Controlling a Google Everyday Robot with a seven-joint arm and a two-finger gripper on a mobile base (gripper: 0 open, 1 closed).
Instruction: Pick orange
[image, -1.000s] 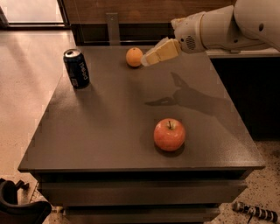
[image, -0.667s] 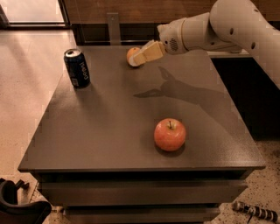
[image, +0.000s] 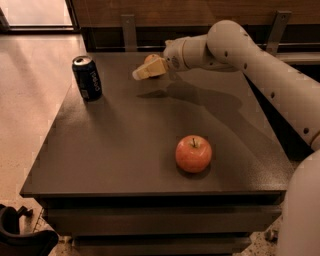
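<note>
Nearest you, the red apple (image: 193, 153) sits right of centre on the dark table (image: 115, 150); leave it alone. Farther back on the left stands the dark soda can (image: 87, 78). At the far edge, the gripper (image: 146, 70) hangs low in front of the orange (image: 151, 58), which peeks out just behind it. The jaws stand fully open. This looks like the approach to the grasp. Next, get the orange squarely between the jaws before closing.

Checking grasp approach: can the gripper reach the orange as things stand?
Probably yes: the gripper sits right at the orange, partly covering it, near the far edge of the table; can and apple stand well clear.
</note>
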